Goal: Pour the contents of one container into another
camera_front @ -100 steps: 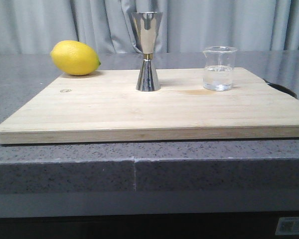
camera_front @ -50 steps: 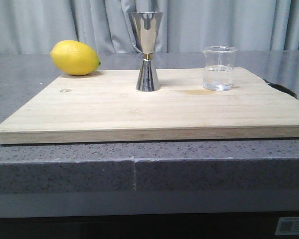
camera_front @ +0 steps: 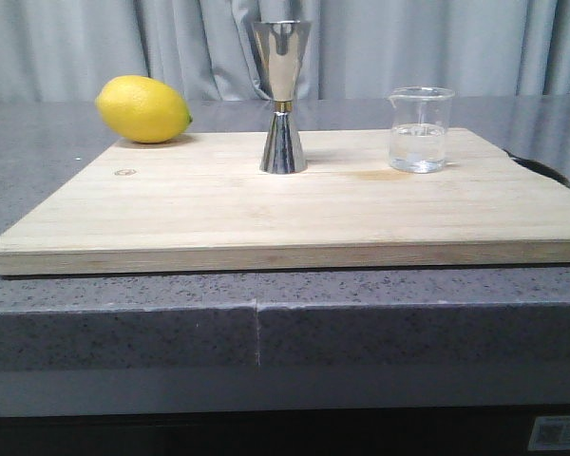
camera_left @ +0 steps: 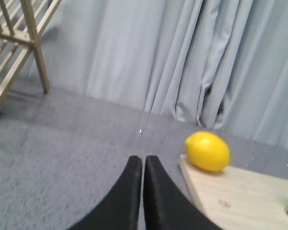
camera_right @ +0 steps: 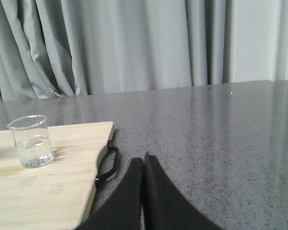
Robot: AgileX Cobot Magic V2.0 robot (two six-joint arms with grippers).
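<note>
A small clear glass beaker (camera_front: 419,130) with some clear liquid stands on the right of the wooden cutting board (camera_front: 294,204); it also shows in the right wrist view as the beaker (camera_right: 32,147). The tall steel jigger (camera_front: 282,97) stands upright mid-board, to the beaker's left. My left gripper (camera_left: 143,159) is shut and empty, over the grey counter off the board's left side. Over the counter past the board's right edge, my right gripper (camera_right: 144,158) is shut and empty, apart from the beaker. Neither gripper appears in the front view.
A yellow lemon (camera_front: 143,110) lies at the board's far left corner, seen as the lemon (camera_left: 207,151) from the left wrist. A black loop handle (camera_right: 110,165) hangs off the board's right edge. A wooden rack (camera_left: 17,45) stands far left. Grey curtains hang behind.
The front view has shifted slightly; the beaker, jigger and lemon stand where they were.
</note>
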